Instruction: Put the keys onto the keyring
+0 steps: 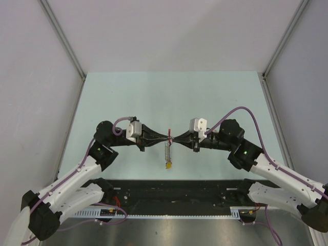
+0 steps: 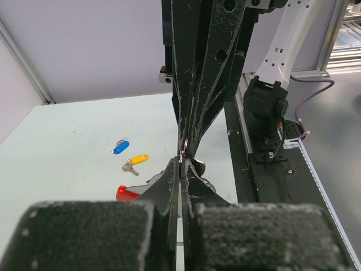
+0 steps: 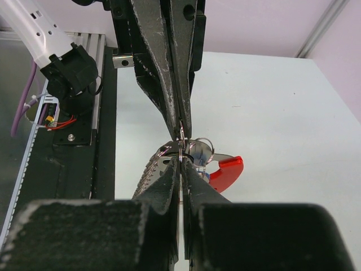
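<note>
The keyring (image 3: 228, 172), grey metal with a ridged edge and a red curved section, hangs in mid-air between both grippers over the table's middle (image 1: 167, 149). My left gripper (image 2: 181, 164) is shut on a thin wire ring at its top. My right gripper (image 3: 180, 161) is shut on that same ring from the opposite side, so the fingertips nearly touch. In the top view the left gripper (image 1: 165, 138) and right gripper (image 1: 177, 138) meet tip to tip. The red section (image 2: 127, 193) shows beside my left fingers. A blue-tagged key (image 2: 119, 148) lies loose on the table.
A yellow-tagged key (image 2: 135, 162) lies on the table close to the blue one; a yellow tag (image 1: 168, 165) also shows below the grippers. The black rail (image 1: 174, 192) with both arm bases runs along the near edge. Walls enclose the pale green table (image 1: 128, 97).
</note>
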`<action>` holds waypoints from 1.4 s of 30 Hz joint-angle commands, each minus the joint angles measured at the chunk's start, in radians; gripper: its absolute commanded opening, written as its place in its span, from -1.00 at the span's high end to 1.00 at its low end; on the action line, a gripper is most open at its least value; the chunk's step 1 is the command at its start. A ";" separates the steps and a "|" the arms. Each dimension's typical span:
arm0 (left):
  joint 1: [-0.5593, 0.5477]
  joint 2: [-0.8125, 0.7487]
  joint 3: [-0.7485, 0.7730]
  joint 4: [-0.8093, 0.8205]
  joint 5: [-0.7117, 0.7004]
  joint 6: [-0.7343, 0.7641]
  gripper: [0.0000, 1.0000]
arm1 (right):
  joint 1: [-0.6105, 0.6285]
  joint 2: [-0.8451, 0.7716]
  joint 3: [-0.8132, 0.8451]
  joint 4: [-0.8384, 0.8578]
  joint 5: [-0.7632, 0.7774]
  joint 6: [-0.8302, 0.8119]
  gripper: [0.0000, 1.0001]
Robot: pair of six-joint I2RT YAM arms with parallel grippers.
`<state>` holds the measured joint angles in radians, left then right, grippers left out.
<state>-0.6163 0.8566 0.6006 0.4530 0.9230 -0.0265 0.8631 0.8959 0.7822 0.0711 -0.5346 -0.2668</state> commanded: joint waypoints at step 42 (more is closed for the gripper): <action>-0.008 -0.024 0.014 0.019 -0.033 0.004 0.99 | 0.005 -0.018 0.048 0.007 -0.002 -0.018 1.00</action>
<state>-0.6189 0.8497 0.6006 0.4313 0.8955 -0.0261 0.8631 0.8867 0.7826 0.0647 -0.5316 -0.2707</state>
